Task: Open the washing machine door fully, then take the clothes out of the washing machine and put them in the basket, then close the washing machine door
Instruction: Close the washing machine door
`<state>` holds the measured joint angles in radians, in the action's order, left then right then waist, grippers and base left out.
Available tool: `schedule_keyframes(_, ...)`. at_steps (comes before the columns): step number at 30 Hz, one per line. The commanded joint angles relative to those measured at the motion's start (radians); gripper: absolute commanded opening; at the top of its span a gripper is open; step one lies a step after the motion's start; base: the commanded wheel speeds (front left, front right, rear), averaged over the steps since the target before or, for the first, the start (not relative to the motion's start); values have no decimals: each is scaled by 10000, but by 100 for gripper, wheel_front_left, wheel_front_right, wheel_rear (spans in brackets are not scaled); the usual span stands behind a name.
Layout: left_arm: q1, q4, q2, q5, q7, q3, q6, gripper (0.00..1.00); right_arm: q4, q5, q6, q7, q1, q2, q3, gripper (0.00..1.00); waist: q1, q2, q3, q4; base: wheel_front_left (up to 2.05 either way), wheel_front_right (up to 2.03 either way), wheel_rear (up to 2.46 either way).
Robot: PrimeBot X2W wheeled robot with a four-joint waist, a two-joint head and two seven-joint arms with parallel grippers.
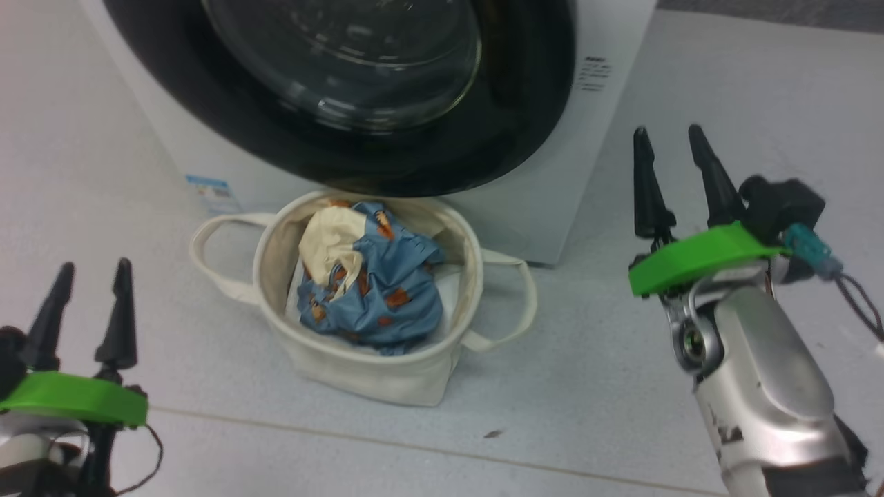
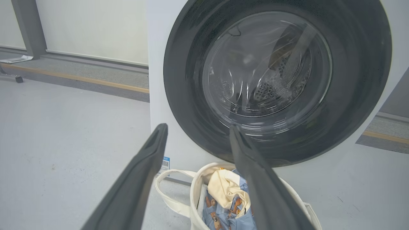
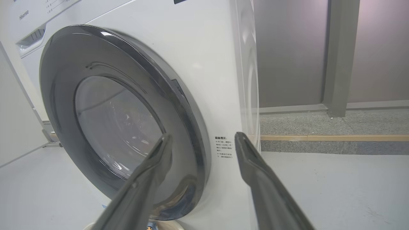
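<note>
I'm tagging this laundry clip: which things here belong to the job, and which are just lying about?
Belongs to the job: washing machine; washing machine door, shut; clothes; basket, holding the clothes.
Just lying about: white paper on the floor; dark speck on the floor; grey post.

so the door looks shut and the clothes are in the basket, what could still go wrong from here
1. The round black-ringed glass washing machine door looks flush against the large white washing machine, but latching cannot be confirmed; it might spring open.
2. The cream canvas basket stands just under the door, between the open left end effector and right end effector; an arm sweeping past could tip it and spill the blue bear-print clothes.
</note>
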<state>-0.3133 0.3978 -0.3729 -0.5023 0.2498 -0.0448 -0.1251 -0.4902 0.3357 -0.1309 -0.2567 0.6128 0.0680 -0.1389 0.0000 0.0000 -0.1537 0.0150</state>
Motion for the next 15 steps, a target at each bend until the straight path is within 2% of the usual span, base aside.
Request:
schedule_keyframes(1, -238, -477, -530, 161, 120, 613, -55, 100, 531, -448, 2, -51, -152, -177, -97, 100, 0, 0, 364, 375, 0, 0, 0)
schedule_keyframes(6, 54, -666, -652, 261, 120, 983, -55, 100, 1129, -1141, 2, -51, -1066, -177, 33, 100, 0, 0, 713, 824, 0, 0, 0)
schedule_keyframes(15, 700, -635, -920, 70, 114, 933, -13, 100, 1829, -1005, 2, -51, -2260, -177, 2, 100, 0, 0, 1144, 1400, 0, 0, 0)
